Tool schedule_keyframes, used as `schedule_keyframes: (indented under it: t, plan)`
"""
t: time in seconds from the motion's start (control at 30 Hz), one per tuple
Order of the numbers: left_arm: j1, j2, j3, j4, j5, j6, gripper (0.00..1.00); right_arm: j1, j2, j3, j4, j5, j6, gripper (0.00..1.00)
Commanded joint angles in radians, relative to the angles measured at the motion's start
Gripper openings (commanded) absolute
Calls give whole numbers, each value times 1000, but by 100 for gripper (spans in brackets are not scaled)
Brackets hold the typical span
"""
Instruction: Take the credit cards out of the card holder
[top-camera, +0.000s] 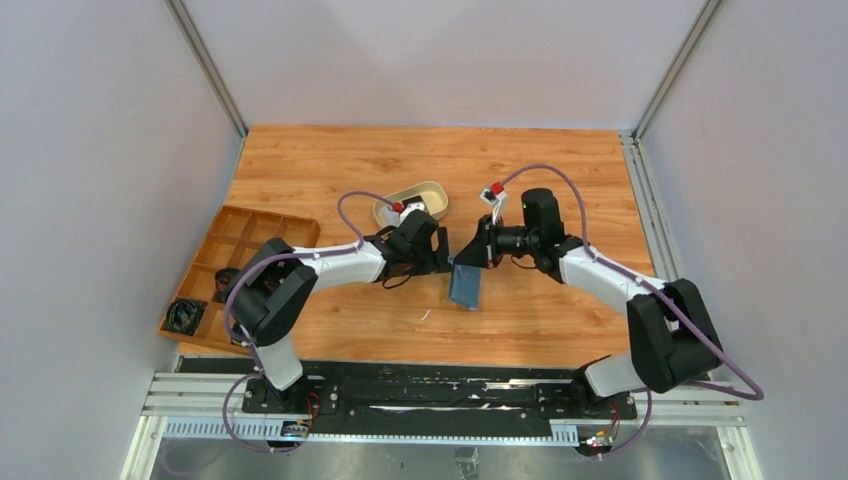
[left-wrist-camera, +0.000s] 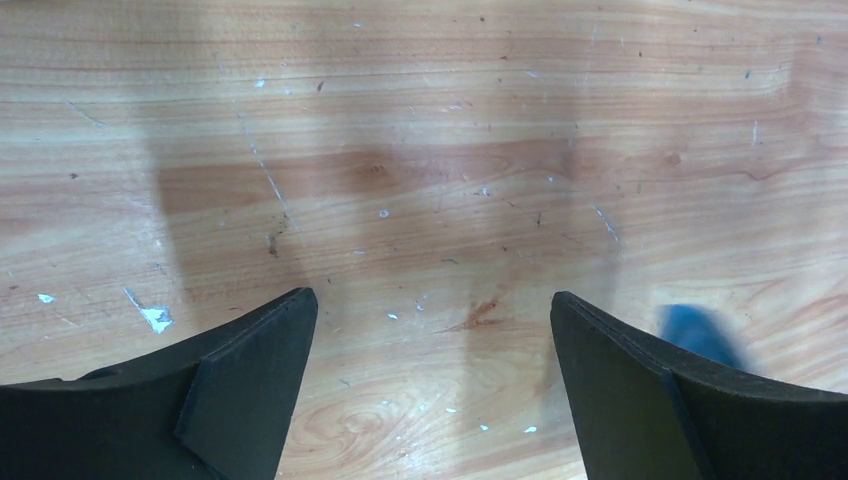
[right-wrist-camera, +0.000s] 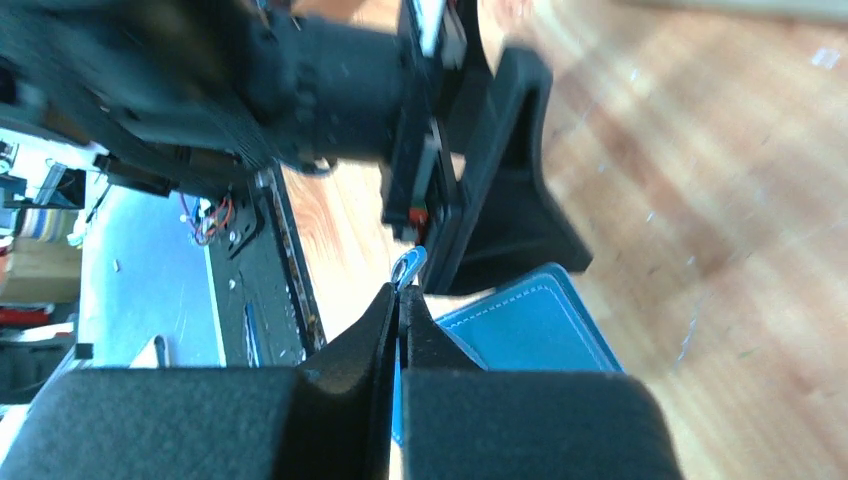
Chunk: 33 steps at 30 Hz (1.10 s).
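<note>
On the wooden table (top-camera: 560, 180), near its middle, the left gripper (left-wrist-camera: 432, 305) hovers with fingers spread wide over bare wood, just left of the right gripper (right-wrist-camera: 402, 290), whose fingers pinch tight on the edge of the tilted teal card holder (top-camera: 465, 285).

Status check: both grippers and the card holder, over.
Left gripper open, empty, close alongside. Right gripper shut on edge of teal card holder, which hangs below it. No cards visible. Nothing blocking.
</note>
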Motion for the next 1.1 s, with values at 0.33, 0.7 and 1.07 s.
schedule_keyframes:
  t: [0.33,0.7,1.07]
  plan:
    - [6,-37,-149,-10,199,-71,96,-50,-48,-133,207,68,57,0]
    - [6,-53,-149,-17,236,-88,96,-139,-115,-240,133,362,95,0]
    - [6,-56,-193,84,316,-177,93,-176,-99,-279,75,477,125,0]
